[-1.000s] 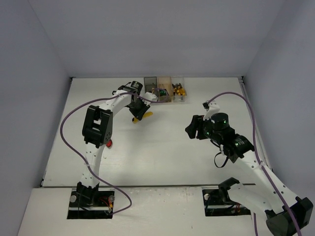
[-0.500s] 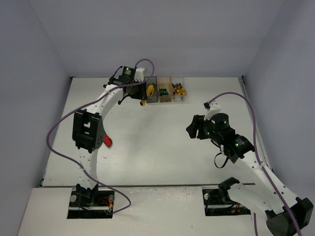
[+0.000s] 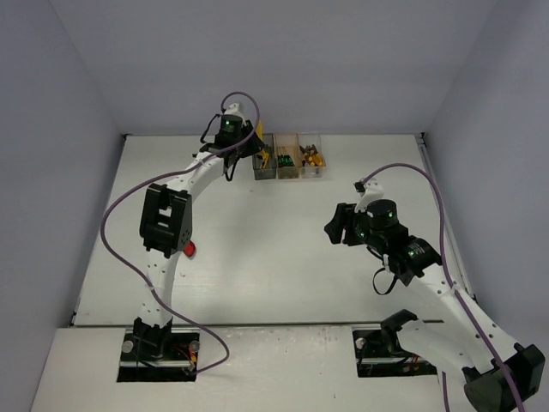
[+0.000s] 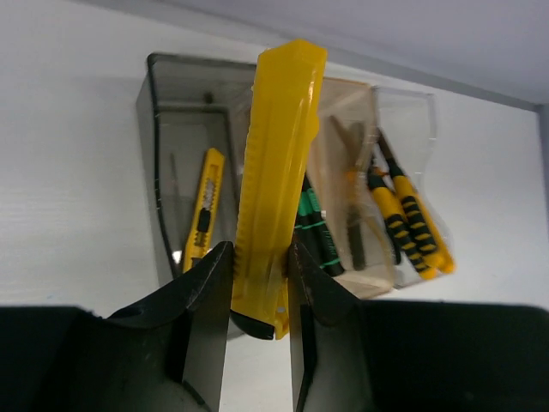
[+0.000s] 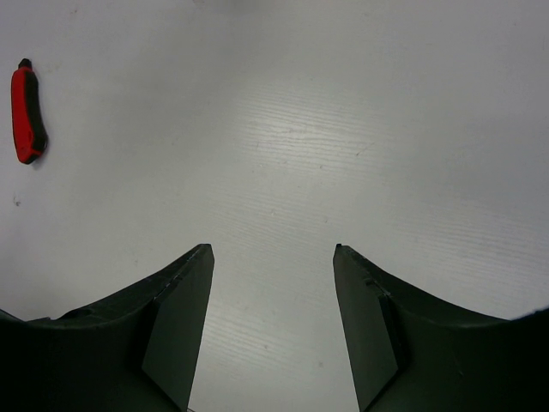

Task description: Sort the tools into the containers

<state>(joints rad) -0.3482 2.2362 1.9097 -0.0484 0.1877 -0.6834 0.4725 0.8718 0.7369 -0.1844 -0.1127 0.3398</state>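
My left gripper [image 4: 257, 257] is shut on a yellow utility knife [image 4: 276, 172] and holds it above the smoky grey bin [image 4: 184, 137], at the back of the table [image 3: 255, 142]. That bin holds another yellow knife [image 4: 204, 210]. The orange-tinted bin [image 4: 347, 197] holds black-green screwdrivers [image 4: 313, 227], and the clear bin [image 4: 407, 163] holds yellow-black tools [image 4: 403, 219]. The three bins stand in a row [image 3: 287, 155]. A red-handled cutter [image 5: 27, 112] lies on the table, partly hidden under my left arm [image 3: 190, 250]. My right gripper [image 5: 271, 257] is open and empty, above bare table [image 3: 336, 225].
The white table [image 3: 274, 266] is walled by grey panels at the back and sides. My left arm [image 3: 167, 223] stretches across the left half to the bins. A purple cable loops beside each arm.
My left gripper has carried the yellow knife from the table in front of the bins up and back to above the grey bin. The right arm has not moved.
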